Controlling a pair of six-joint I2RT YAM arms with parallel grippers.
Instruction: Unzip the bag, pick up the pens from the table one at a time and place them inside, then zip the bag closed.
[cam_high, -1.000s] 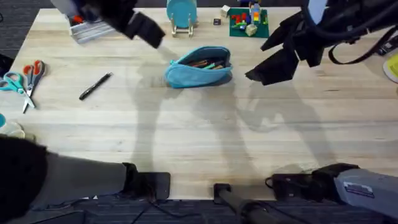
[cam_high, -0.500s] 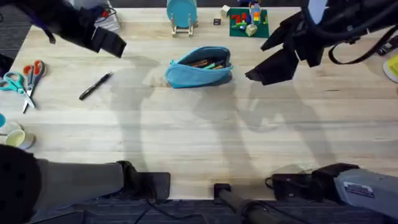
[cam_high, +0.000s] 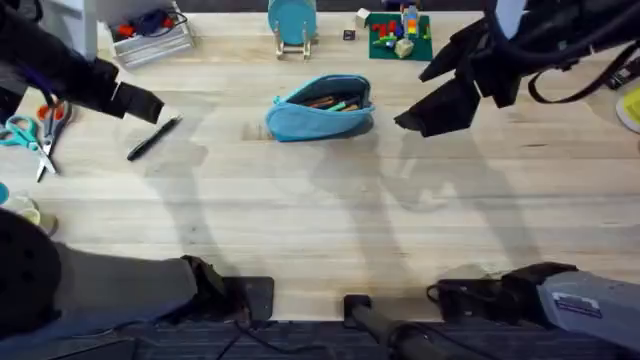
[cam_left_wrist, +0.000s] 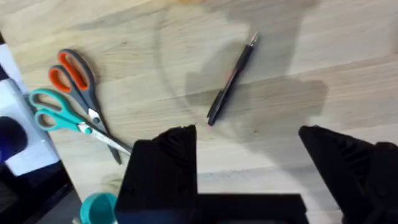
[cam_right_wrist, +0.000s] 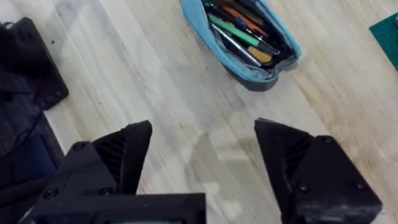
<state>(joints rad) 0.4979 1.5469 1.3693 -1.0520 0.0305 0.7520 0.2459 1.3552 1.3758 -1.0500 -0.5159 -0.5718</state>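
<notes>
The light-blue bag (cam_high: 320, 107) lies at the back middle of the table (cam_high: 330, 220), unzipped, with several coloured pens inside; the right wrist view looks into the bag (cam_right_wrist: 245, 37). A black pen (cam_high: 153, 138) lies slanted on the wood to its left. My left gripper (cam_high: 135, 103) hovers just left of and behind that pen, and its wrist view shows the pen (cam_left_wrist: 231, 79) ahead of the gripper (cam_left_wrist: 249, 152), which stands open and empty. My right gripper (cam_high: 440, 105) hangs right of the bag, open and empty (cam_right_wrist: 202, 149).
Orange- and teal-handled scissors (cam_high: 40, 125) lie at the left edge, near the pen. A teal disc on a wooden stand (cam_high: 292, 22), a green plate with toy bricks (cam_high: 398, 35) and a wire tray (cam_high: 150, 35) line the back edge.
My left arm has swung from the back, near the bag, leftward and forward to the black pen. The right arm, the bag and the pen have not moved.
</notes>
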